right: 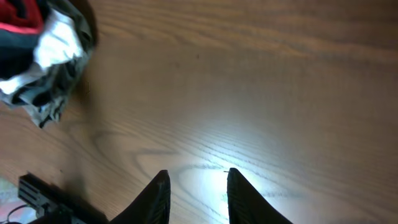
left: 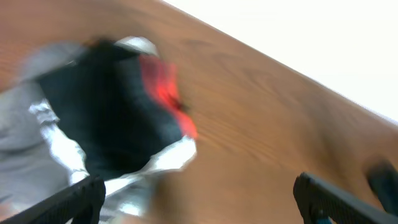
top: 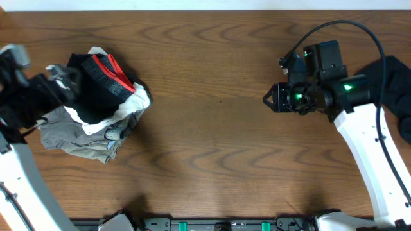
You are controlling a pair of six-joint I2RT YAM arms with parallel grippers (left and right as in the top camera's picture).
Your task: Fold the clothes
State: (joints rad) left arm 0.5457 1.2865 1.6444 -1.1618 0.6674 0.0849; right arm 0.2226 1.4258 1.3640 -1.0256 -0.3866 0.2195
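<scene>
Left gripper [left: 198, 186] spread wide over the crumpled clothes heap [top: 96, 102] at the table's [top: 212, 160] left end; right gripper [right: 198, 180], narrowly parted, empty, mid-table. Best pinch one garment's edge, not the bundle

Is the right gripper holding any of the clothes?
No: the right gripper hangs empty over the bare table, while the clothes lie heaped apart from it.

Blurred frame: clothes [left: 112, 118], black, red and grey-white, are seen heaped at left on the table [left: 280, 112], left gripper [left: 199, 186] spread wide along the bottom edge.
</scene>
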